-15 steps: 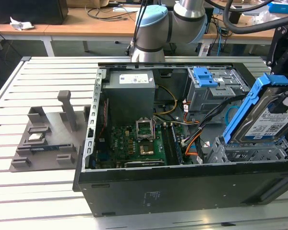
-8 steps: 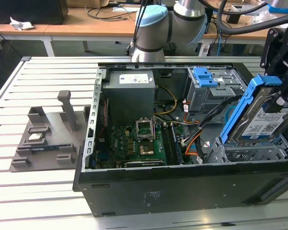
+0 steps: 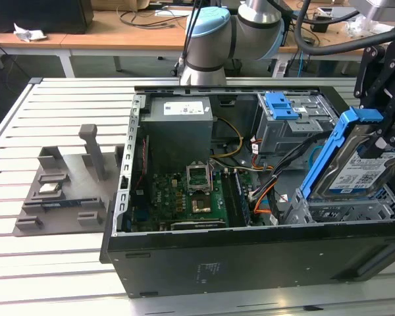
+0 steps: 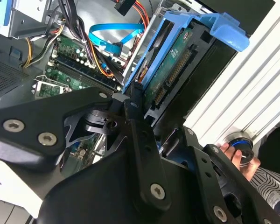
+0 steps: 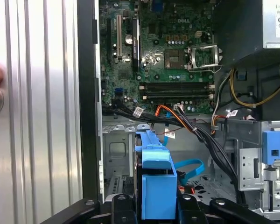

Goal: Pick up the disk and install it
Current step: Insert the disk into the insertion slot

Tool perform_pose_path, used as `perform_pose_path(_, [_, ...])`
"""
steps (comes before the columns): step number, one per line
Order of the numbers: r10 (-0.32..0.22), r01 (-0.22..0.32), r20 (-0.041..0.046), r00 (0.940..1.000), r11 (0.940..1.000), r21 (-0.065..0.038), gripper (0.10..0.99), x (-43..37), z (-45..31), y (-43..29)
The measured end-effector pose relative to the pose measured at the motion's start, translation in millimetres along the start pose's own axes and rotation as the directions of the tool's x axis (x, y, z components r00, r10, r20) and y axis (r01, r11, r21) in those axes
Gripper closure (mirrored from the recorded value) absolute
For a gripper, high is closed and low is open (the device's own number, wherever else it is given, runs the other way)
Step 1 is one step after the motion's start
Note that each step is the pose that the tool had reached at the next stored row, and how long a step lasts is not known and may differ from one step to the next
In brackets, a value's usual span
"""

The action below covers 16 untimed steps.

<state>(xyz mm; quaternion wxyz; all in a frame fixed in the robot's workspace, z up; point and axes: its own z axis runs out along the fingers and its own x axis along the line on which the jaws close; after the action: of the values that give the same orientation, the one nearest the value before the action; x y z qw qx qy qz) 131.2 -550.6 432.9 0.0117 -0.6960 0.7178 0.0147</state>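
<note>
Above the open computer case (image 3: pixel 250 257), fingers (image 4: pixel 137 126) clamp the tilted silver, blue-bracketed disk (image 3: pixel 359 168).

In the exterior view an open computer case (image 3: pixel 250 257) lies on the slatted bench (image 3: pixel 39 276). Inside, a grey power supply (image 3: pixel 178 128) sits at twelve o'clock of the green motherboard (image 3: pixel 178 197). A grey parts holder (image 3: pixel 59 191) rests at the case's nine o'clock.

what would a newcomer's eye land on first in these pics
The blue-framed disk stands out first, tilted and clamped in the jaws of the gripper at the drive cage, at the exterior view's right end of the open computer case. Next comes the green motherboard inside the case, next to the grey power supply.
</note>
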Motion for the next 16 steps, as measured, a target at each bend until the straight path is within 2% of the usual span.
perform_pose_path(7, [0.0,0.0,0.0,1.0,1.0,0.0,0.718,0.2,9.4,-0.1])
perform_pose_path(13, [0.0,0.0,0.0,1.0,1.0,0.0,0.718,0.7,21.7,-0.1])
perform_pose_path(16, [0.0,0.0,0.0,1.0,1.0,0.0,0.718,0.7,24.1,-0.1])
